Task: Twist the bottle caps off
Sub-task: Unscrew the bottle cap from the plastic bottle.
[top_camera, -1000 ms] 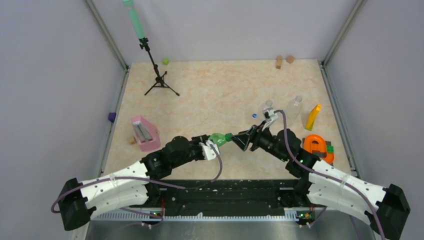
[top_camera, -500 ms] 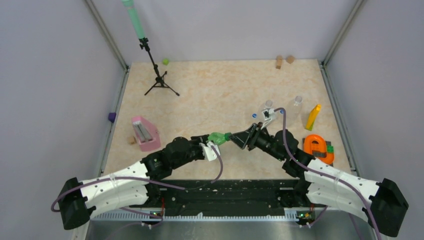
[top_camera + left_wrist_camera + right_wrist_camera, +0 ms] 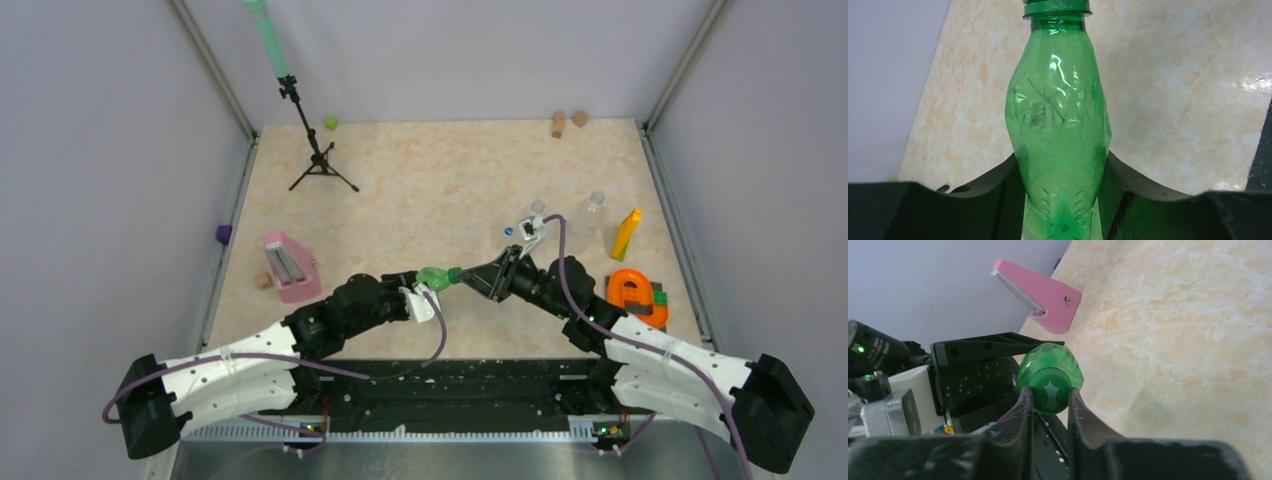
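Near the middle of the table's (image 3: 450, 170) near edge, my left pincer (image 3: 1060, 175) is clamped on the body of the translucent green plastic bottle (image 3: 1060, 100), which lies sideways, and my right pincer (image 3: 1049, 395) is squeezed tight around its dark green round screw cap (image 3: 1050, 382)

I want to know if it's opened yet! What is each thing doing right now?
Translucent green plastic bottle: held sideways in the air, dented, cap on.
Dark green round screw cap: on the bottle's neck, pinched.
Left gripper: shut on the bottle's body.
Right gripper: shut on the cap.
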`<state>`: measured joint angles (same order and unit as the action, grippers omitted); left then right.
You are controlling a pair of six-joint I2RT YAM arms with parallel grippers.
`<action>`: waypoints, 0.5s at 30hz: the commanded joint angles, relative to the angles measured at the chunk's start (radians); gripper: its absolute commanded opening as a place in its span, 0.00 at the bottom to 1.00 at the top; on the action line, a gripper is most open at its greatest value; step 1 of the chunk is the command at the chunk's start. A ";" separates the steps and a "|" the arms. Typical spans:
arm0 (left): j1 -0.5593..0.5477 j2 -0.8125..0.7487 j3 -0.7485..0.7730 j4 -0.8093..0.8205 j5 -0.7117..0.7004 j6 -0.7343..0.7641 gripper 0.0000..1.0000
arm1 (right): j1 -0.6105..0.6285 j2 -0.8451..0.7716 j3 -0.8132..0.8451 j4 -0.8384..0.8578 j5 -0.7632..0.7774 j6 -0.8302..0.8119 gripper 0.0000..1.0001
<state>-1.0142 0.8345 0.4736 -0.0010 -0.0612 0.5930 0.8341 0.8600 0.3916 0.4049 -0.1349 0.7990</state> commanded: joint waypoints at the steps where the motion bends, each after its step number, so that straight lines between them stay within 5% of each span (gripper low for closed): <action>1: -0.004 0.003 0.039 0.056 0.055 -0.021 0.00 | -0.003 0.023 0.035 0.071 -0.125 -0.091 0.03; 8: 0.009 -0.006 0.055 0.043 0.175 -0.141 0.00 | -0.003 0.052 0.128 -0.065 -0.364 -0.490 0.00; 15: 0.178 -0.018 0.090 0.022 0.525 -0.247 0.00 | -0.003 0.086 0.171 -0.196 -0.509 -0.773 0.00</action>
<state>-0.9054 0.8345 0.4763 -0.1040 0.1837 0.4305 0.8085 0.9234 0.5137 0.2783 -0.4374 0.2260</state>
